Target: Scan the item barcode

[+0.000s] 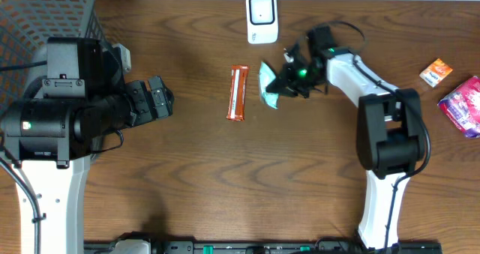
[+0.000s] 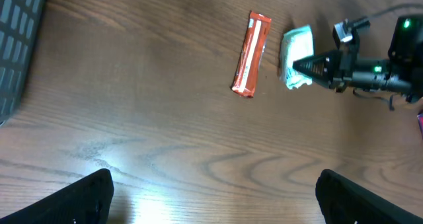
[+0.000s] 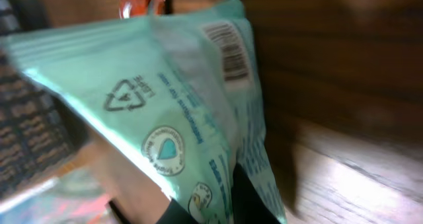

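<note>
The teal packet (image 3: 185,118) runs off the right wrist view's left and bottom edges, its small print too blurred to read. The left tool (image 2: 211,184) shows only dark finger ends, cut off at the left wrist view's bottom corners.

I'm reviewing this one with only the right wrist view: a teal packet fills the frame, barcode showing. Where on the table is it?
Observer: In the overhead view, the teal packet sits just on the near side of the white device, which stands at the far edge of the table. The two are apart.
Operator: Is anything else close to it?
Observer: An orange bar lies flat beside it, on the side toward the left arm, not touching it.
Operator: And the left arm?
Observer: The left gripper is well off to that side, jaws open, holding nothing.
</note>
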